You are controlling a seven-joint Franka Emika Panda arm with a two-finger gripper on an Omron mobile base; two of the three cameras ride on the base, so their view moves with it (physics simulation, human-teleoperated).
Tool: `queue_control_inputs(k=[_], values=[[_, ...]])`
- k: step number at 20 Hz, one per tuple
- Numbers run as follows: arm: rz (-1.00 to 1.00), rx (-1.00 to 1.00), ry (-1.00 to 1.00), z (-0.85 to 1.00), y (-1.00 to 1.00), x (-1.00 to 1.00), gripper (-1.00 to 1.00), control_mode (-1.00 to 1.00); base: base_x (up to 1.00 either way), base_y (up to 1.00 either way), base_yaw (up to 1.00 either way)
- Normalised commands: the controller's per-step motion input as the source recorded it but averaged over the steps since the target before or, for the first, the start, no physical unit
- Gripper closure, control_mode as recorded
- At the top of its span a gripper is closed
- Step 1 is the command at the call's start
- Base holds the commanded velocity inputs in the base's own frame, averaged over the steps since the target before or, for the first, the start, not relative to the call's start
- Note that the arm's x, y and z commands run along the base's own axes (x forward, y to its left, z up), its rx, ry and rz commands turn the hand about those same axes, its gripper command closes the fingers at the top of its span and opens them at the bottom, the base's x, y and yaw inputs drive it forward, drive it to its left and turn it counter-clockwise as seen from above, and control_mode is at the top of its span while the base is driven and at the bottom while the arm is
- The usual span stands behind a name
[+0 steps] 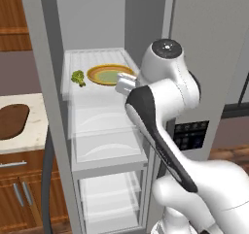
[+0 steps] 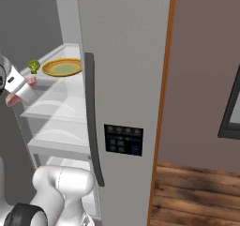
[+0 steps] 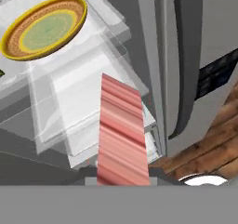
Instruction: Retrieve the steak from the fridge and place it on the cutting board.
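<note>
Steak, a flat pink-red striped slab, is pinched in the claw, rising from between the fingertips in the hand view; from the right base a pink bit of it shows at the white hand's tip, in front of the open fridge. The tall grey fridge has a white interior and clear shelves. On its upper shelf lie a round yellow-rimmed plate with a green centre and, just beside it to the left, a small green broccoli floret. The arm's white hand covers the plate's right edge in the left base view. The grey fridge door, with a long dark vertical handle and a dark dispenser panel, stands shut to the right. Left of the fridge, a dark brown oval wooden cutting board lies flat on a pale speckled counter above wooden cabinets. Floor is brown wood planks.
</note>
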Motion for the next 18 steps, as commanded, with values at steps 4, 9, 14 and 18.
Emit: queue_control_inputs(k=[4, 9, 14, 18], values=[[0.49, 0.00, 0.02, 0.00, -0.01, -0.37, 1.00, -1.00, 0.00, 0.00, 0.00], [0.42, -0.04, 0.04, 0.00, 0.00, -0.33, 1.00, -1.00, 0.00, 0.00, 0.00], [0.15, -0.14, 0.00, -0.03, -0.15, -0.53, 1.00, -1.00, 0.00, 0.00, 0.00], [0.01, -0.21, 0.00, -0.10, -0.22, -0.59, 1.00, -1.00, 0.00, 0.00, 0.00]])
